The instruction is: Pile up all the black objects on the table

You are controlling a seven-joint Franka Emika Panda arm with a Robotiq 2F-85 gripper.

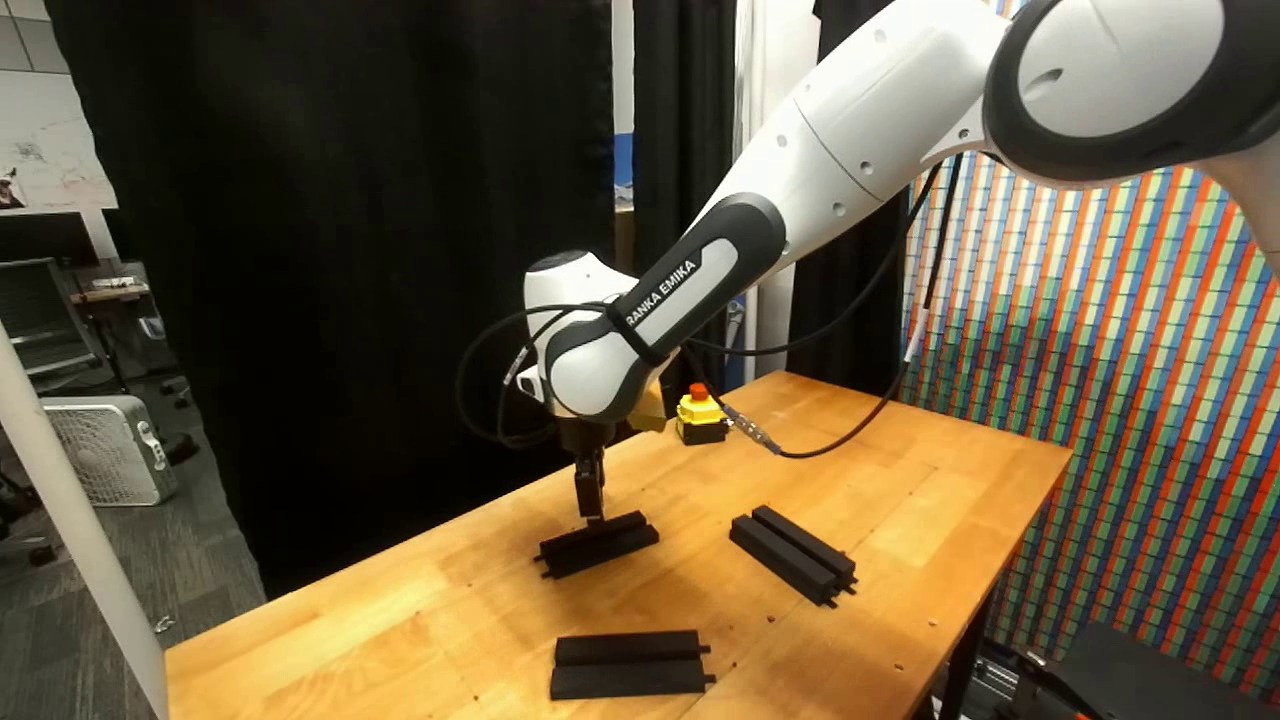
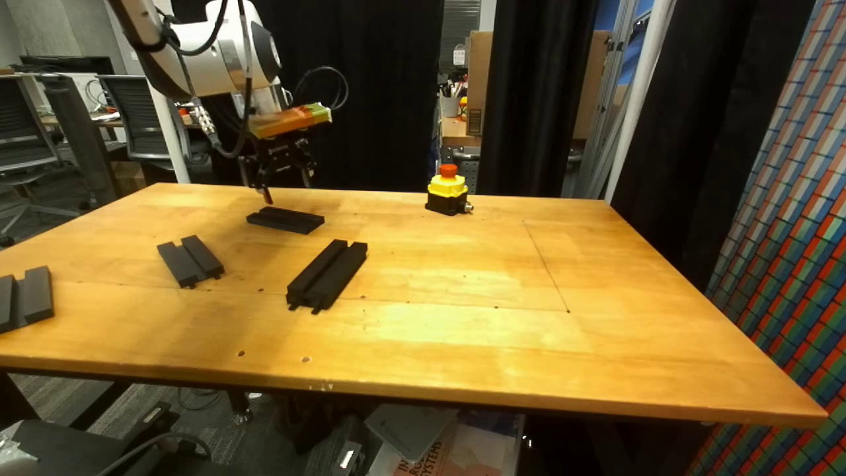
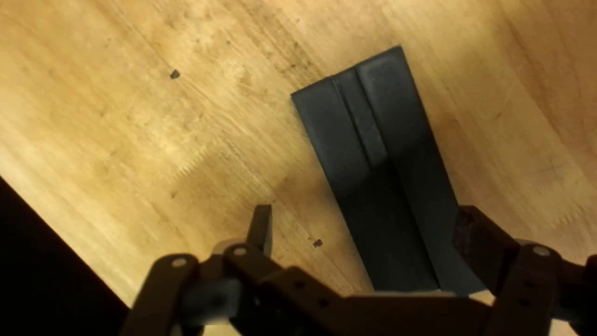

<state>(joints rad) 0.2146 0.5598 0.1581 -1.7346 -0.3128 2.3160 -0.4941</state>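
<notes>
Several flat black grooved plates lie apart on the wooden table point(image 1: 400, 620). The back plate point(image 1: 600, 550) lies under my gripper point(image 1: 593, 512); it also shows in an exterior view point(image 2: 285, 220) and in the wrist view point(image 3: 389, 182). A double-barred plate point(image 1: 785, 562) lies toward the emergency stop, also seen in an exterior view point(image 2: 340, 277). Another plate point(image 1: 628, 680) shows again in an exterior view point(image 2: 177, 263). One more plate point(image 2: 38, 294) is cut off at the left edge. My gripper point(image 3: 366, 224) is open and empty, its left finger over bare wood, its right finger at the plate's right edge. No separate black cube shows.
A yellow emergency stop point(image 1: 700, 410) with a red button and black base stands at the back of the table, also seen in an exterior view point(image 2: 447, 188). A black cable point(image 1: 840, 440) hangs from my arm. A black curtain point(image 1: 350, 250) hangs behind the table's back edge.
</notes>
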